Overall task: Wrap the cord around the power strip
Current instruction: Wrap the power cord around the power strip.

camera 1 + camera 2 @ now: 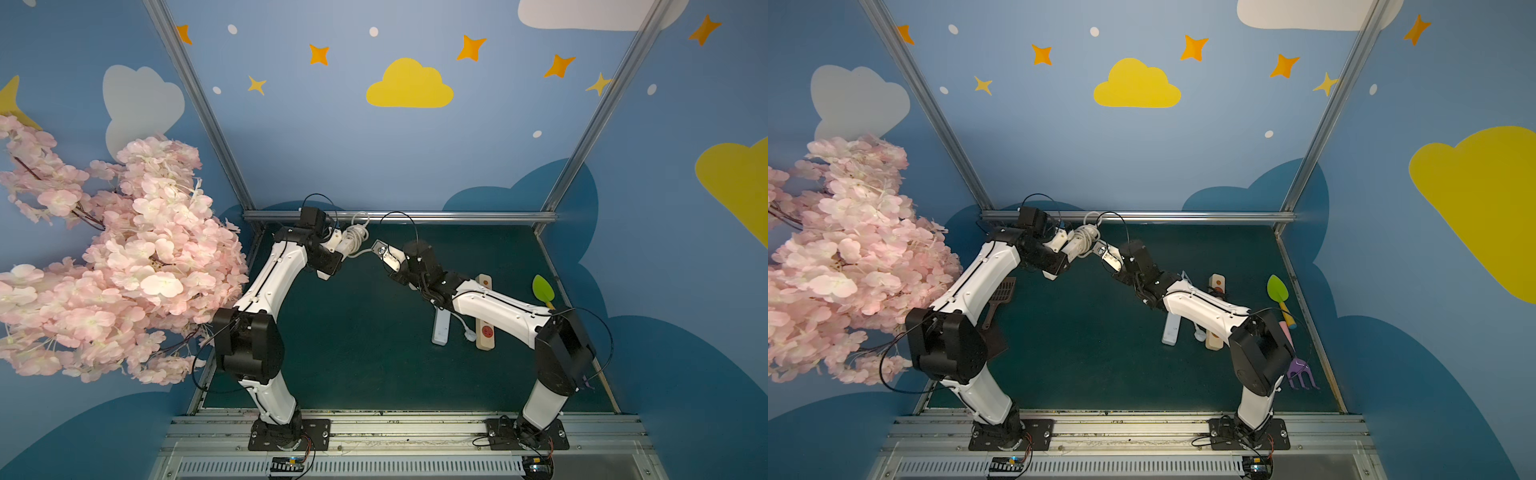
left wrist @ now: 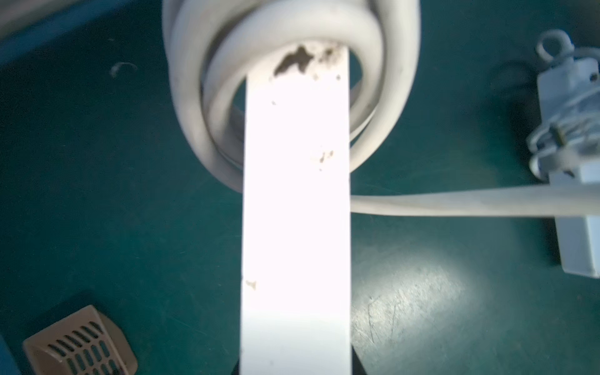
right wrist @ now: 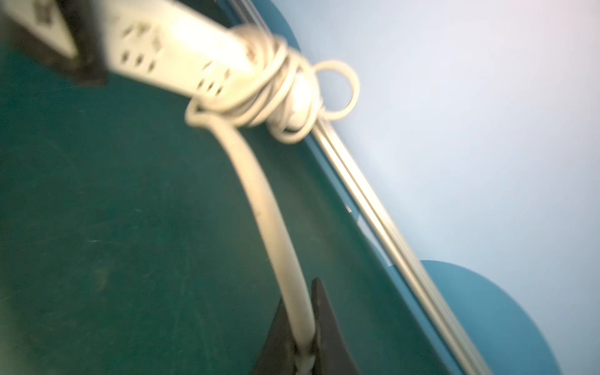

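Observation:
My left gripper (image 1: 337, 244) is shut on one end of the white power strip (image 1: 348, 243), holding it in the air near the back of the table. The white cord (image 1: 358, 232) is looped several times around the strip's far end, and both top views show the coil (image 1: 1088, 237). In the left wrist view the strip (image 2: 297, 227) fills the middle, with the loops (image 2: 194, 113) beyond it. A short stretch of cord (image 3: 269, 220) runs from the coil to my right gripper (image 3: 305, 350), which is shut on it. In a top view the right gripper (image 1: 380, 249) sits just right of the strip.
A second white strip (image 1: 441, 330) and a beige strip (image 1: 485, 332) lie under the right arm. A green shovel (image 1: 543, 289) and a purple rake (image 1: 1302, 374) are at the right edge. A brown slotted scoop (image 1: 1000, 297) lies by the left arm. Pink blossoms (image 1: 104, 249) crowd the left side. The metal rail (image 1: 399, 216) runs just behind the strip.

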Tool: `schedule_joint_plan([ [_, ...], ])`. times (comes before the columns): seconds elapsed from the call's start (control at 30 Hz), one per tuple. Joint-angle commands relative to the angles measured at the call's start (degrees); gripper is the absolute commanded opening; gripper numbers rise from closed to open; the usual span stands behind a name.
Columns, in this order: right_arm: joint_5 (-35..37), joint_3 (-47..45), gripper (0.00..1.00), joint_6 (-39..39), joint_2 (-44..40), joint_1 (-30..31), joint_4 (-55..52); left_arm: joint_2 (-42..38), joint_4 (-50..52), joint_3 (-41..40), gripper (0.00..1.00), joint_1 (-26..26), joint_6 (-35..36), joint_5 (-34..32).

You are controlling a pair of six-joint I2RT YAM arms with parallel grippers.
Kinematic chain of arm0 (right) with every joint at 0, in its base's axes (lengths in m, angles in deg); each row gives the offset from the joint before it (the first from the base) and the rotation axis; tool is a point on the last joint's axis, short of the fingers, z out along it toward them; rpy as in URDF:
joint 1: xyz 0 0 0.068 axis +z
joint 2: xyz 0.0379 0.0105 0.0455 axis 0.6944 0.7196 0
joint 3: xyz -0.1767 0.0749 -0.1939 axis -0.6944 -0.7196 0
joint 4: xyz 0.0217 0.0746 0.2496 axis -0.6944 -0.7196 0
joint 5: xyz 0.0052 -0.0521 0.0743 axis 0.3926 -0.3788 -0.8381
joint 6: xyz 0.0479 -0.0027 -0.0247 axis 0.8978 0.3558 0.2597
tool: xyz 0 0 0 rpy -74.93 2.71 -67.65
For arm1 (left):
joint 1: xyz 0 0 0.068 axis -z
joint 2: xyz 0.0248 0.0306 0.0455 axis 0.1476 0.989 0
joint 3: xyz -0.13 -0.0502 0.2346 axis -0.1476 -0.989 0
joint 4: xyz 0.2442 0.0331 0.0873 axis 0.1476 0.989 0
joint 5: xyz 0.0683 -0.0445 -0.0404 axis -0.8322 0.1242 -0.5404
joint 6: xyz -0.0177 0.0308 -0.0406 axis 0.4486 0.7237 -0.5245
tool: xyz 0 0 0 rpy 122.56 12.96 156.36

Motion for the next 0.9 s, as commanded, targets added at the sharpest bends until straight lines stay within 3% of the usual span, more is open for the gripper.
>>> schedule_joint_plan([
  [0.0, -2.8, 8.4, 0.00, -7.6, -0.4, -2.1, -1.1, 1.2, 6.7, 0.2, 0.03, 4.3, 5.9, 5.5],
  [0.1, -6.9, 16.2, 0.00, -10.7, 3.1, -5.4, -6.2, 2.3, 13.3, 0.9, 0.03, 8.5, 8.5, 10.2],
  [0.27, -20.4, 30.5, 0.00, -11.9, 10.1, -12.7, -21.0, -2.1, 16.3, -3.4, 0.03, 14.5, 15.1, 23.8],
  [0.43, -34.7, 38.3, 0.00, -14.5, 14.7, -18.1, -32.5, -6.0, 17.6, -6.1, 0.03, 16.9, 18.5, 32.3],
  [0.5, -33.5, 39.7, 0.00, -16.6, 16.1, -18.6, -33.5, -6.8, 17.2, -6.4, 0.03, 16.9, 17.2, 31.1],
  [0.57, -26.9, 40.6, 0.00, -18.3, 16.4, -18.4, -33.6, -6.3, 15.4, -7.5, 0.03, 16.9, 13.5, 22.4],
  [0.63, -24.6, 40.2, 0.00, -16.6, 14.5, -18.2, -34.0, -5.1, 14.2, -8.4, 0.03, 16.0, 11.4, 16.8],
  [0.73, -20.2, 37.5, 0.00, -14.1, 11.2, -17.3, -32.8, -1.9, 13.8, -7.6, 0.03, 14.2, 9.2, 13.4],
  [0.87, -9.0, 36.0, 0.00, -17.2, 10.1, -14.9, -35.5, 1.0, 14.2, -4.9, 0.03, 13.7, 7.3, 9.0],
])
